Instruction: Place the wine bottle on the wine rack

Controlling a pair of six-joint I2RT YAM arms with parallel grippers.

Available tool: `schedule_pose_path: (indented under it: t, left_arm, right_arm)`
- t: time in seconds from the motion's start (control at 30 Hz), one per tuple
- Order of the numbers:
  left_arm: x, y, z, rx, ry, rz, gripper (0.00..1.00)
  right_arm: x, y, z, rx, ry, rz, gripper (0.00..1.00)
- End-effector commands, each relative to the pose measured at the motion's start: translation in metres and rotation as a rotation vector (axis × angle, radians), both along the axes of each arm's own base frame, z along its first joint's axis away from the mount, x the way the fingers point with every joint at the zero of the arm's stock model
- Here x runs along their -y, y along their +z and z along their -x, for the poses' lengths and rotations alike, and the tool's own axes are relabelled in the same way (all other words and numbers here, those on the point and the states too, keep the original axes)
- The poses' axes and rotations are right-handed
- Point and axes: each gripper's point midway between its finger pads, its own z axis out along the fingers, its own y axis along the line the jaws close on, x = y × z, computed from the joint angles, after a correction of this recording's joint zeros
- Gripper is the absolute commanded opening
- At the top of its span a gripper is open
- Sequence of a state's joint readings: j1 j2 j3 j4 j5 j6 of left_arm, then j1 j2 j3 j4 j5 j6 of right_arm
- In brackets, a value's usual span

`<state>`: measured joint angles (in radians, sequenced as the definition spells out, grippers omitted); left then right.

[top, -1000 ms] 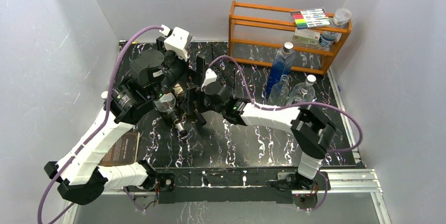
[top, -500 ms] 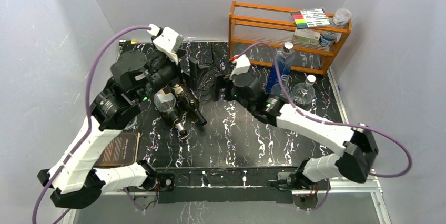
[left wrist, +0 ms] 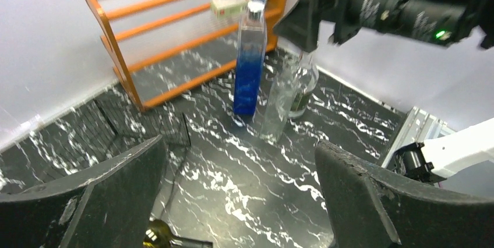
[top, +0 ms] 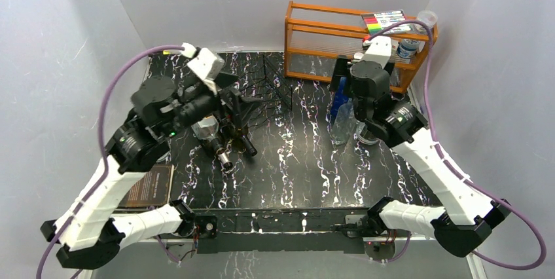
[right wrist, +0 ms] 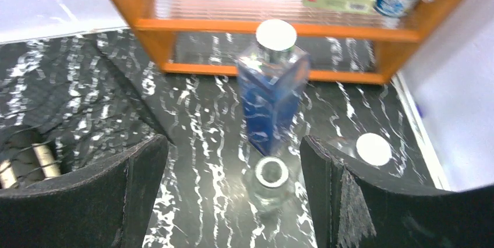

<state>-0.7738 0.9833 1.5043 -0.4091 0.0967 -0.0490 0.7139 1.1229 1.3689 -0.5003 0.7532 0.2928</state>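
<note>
The wine rack [top: 271, 86], a low black wire lattice, sits at the back middle of the table. Two dark wine bottles lie by its left end: one with a silver-wrapped body [top: 211, 130] and one all dark [top: 239, 135]. My left gripper [top: 237, 105] hovers open well above them; only a gold-topped bottle neck [left wrist: 158, 236] shows between its fingers. My right gripper [top: 347, 89] hangs open over a clear uncapped glass bottle [right wrist: 271, 179], which stands below and between its fingers, untouched.
A tall blue square bottle [right wrist: 274, 91] and a round clear bottle with a white cap [right wrist: 373, 148] stand beside the clear one. Behind them is an orange wooden shelf [top: 327, 33] holding markers, a box and a jar. A brown booklet [top: 152, 186] lies front left.
My right arm swung from beside the rack across to the right and now hangs over the standing bottles. My left gripper moved slightly toward the front. The lying bottles stayed put.
</note>
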Motion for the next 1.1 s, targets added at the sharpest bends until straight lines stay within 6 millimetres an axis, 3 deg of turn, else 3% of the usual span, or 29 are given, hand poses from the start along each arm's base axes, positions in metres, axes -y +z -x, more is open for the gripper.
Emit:
schedule_pose_path:
  t: [0.0,0.27,0.47,0.53,0.87,1.07]
  left_arm:
    - [0.017,-0.051,-0.021,-0.174,0.043,-0.043,0.98]
    - [0.036,-0.114,-0.035,-0.385,0.083,-0.065,0.98]
    - [0.046,-0.140,-0.051,-0.456,0.134,-0.072,0.98]
    - [0.051,-0.146,-0.058,-0.461,0.145,-0.073,0.98]
    - [0.093,-0.172,-0.089,-0.482,0.098,-0.077,0.98]
    - [0.103,-0.184,-0.095,-0.491,0.084,-0.069,0.98]
  right_arm:
    - [0.037,-0.025,0.010,-0.130,-0.136,0.062,0.94]
    - [0.031,-0.071,0.021,-0.266,-0.055,0.035,0.93]
    - [0.039,-0.099,0.016,-0.338,-0.074,0.034,0.91]
    - [0.042,-0.104,0.013,-0.346,-0.067,0.039,0.87]
    - [0.038,-0.106,0.004,-0.299,-0.001,-0.013,0.71]
    - [0.040,-0.104,-0.002,-0.293,0.007,0.011,0.62]
